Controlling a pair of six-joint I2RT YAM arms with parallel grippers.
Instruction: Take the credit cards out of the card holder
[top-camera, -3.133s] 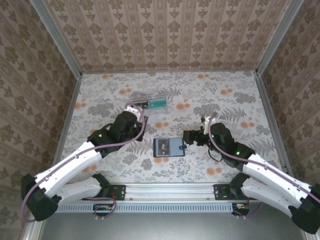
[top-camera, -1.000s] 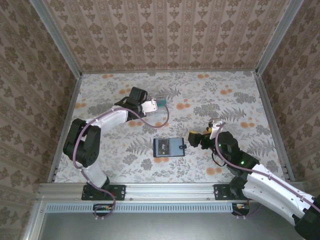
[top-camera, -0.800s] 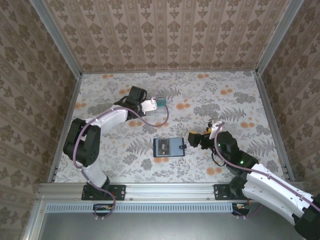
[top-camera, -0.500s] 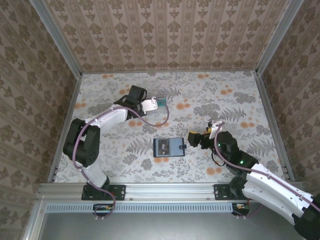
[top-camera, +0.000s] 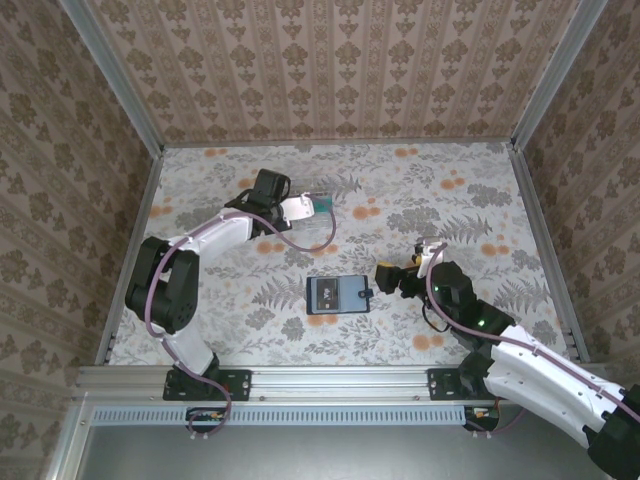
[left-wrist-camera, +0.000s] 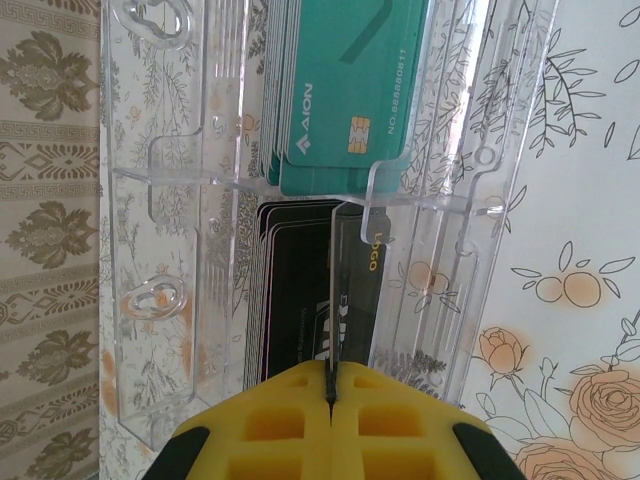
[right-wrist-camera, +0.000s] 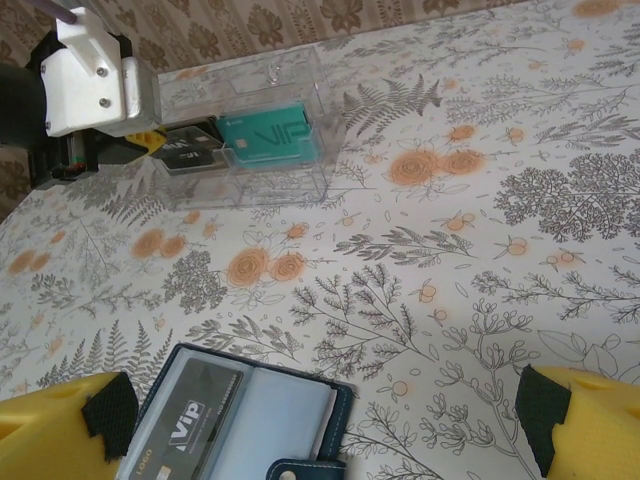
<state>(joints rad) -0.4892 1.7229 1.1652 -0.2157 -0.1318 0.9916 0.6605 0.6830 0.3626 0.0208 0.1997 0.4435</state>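
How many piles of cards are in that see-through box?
2. A teal card stack sits in the clear plastic box's compartment farther from the left gripper; a black card stack in the nearer one, one black card pinched. No others visible.

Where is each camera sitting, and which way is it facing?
Top external: above and behind, looking down on both arms, card holder, clear box.
Left wrist: faces into the box past its shut jaws pinching a black card.
Right wrist: low, over card holder toward the box; open jaws at corners.
Both wrists share the teal card.
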